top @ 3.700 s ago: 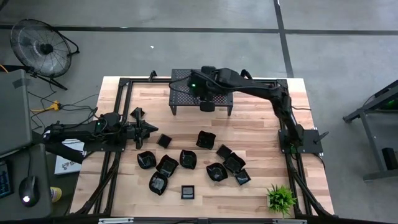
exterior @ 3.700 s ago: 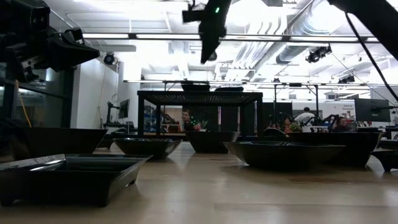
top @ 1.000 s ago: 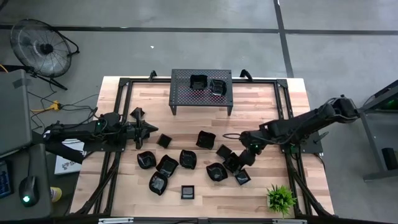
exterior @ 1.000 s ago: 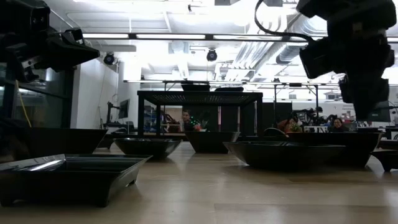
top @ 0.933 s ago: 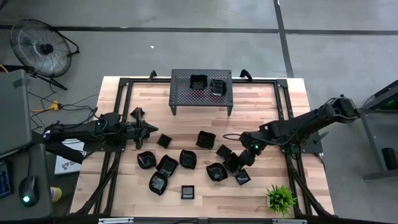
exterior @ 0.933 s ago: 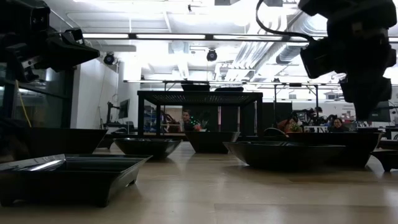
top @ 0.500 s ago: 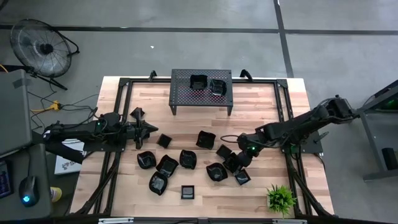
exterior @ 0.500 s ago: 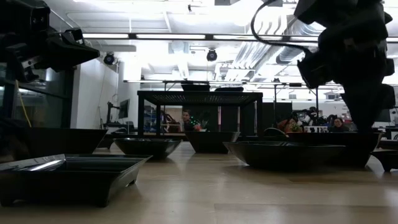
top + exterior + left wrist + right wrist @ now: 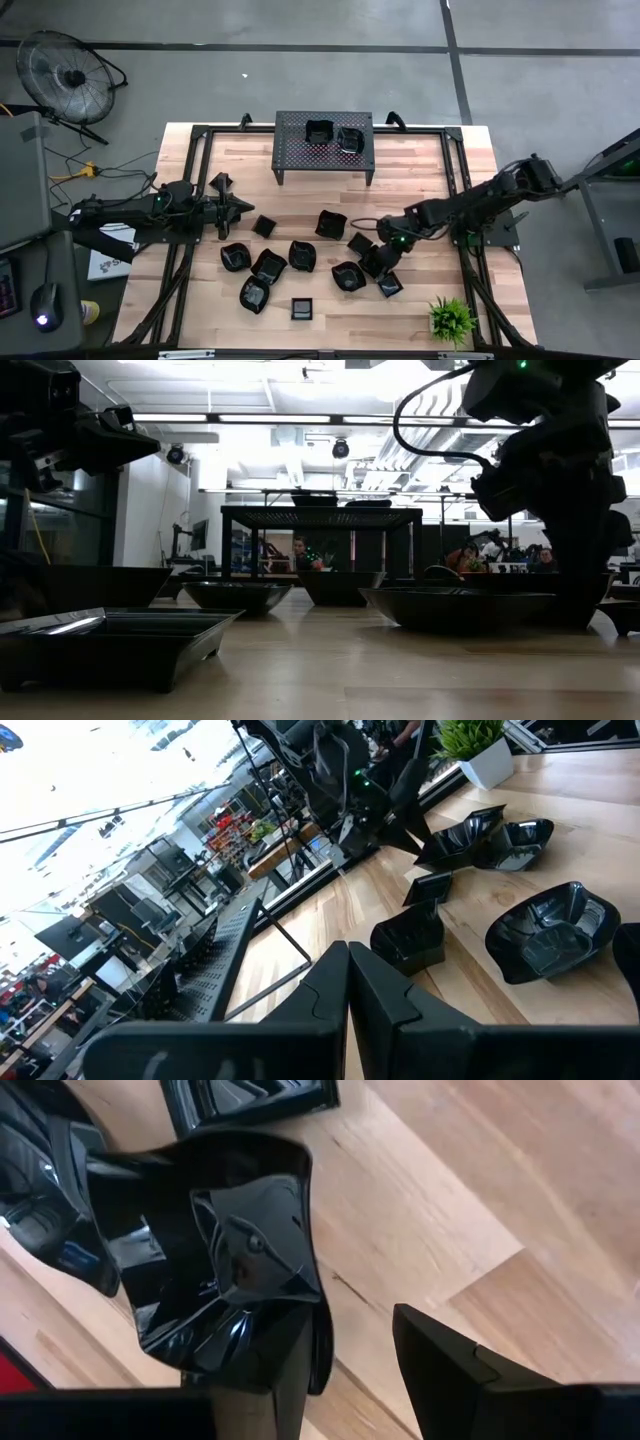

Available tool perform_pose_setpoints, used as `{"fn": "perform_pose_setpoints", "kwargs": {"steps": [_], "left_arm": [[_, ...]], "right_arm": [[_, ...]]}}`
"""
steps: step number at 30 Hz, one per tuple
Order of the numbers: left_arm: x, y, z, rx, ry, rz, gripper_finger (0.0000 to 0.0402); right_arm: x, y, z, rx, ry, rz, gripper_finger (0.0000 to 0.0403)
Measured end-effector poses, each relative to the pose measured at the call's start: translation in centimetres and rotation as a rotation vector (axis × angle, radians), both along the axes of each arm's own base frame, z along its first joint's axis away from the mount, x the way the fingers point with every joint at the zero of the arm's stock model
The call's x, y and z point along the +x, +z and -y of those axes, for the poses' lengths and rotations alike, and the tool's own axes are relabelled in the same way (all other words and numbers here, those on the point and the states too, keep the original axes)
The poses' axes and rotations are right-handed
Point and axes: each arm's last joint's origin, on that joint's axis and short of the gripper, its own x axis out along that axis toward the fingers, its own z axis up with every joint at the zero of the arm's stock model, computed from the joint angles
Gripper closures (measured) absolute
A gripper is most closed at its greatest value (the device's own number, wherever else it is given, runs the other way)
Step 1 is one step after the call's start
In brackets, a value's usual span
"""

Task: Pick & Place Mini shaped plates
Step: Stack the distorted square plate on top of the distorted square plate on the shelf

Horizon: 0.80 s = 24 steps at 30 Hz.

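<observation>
The right hand (image 9: 383, 256) is low over the cluster of small glossy black plates (image 9: 300, 262) in the front half of the wooden surface (image 9: 420, 200). Its fingers (image 9: 455, 1365) are spread apart, straddling the raised rim of one angular glossy black plate (image 9: 235, 1270), one finger inside the dish and one outside. Two more black plates (image 9: 335, 135) sit on the black perforated metal stand (image 9: 290, 150) at the back edge. The left hand (image 9: 238, 208) waits near the left edge, its fingers (image 9: 345, 990) pressed together and empty
</observation>
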Motion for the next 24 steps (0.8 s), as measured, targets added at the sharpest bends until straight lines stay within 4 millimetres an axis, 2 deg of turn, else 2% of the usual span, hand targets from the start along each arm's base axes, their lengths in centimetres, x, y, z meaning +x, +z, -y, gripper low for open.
{"fn": "perform_pose_setpoints", "kwargs": {"steps": [12,24], "left_arm": [[0.0,0.0,0.0,0.0,0.0,0.0,0.0399],[0.0,0.0,0.0,0.0,0.0,0.0,0.0399]], "right_arm": [[0.36,-0.88,0.3,-0.013,0.055,-0.012,0.0266],[0.51,-0.87,0.29,-0.022,0.067,0.008,0.0266]]}}
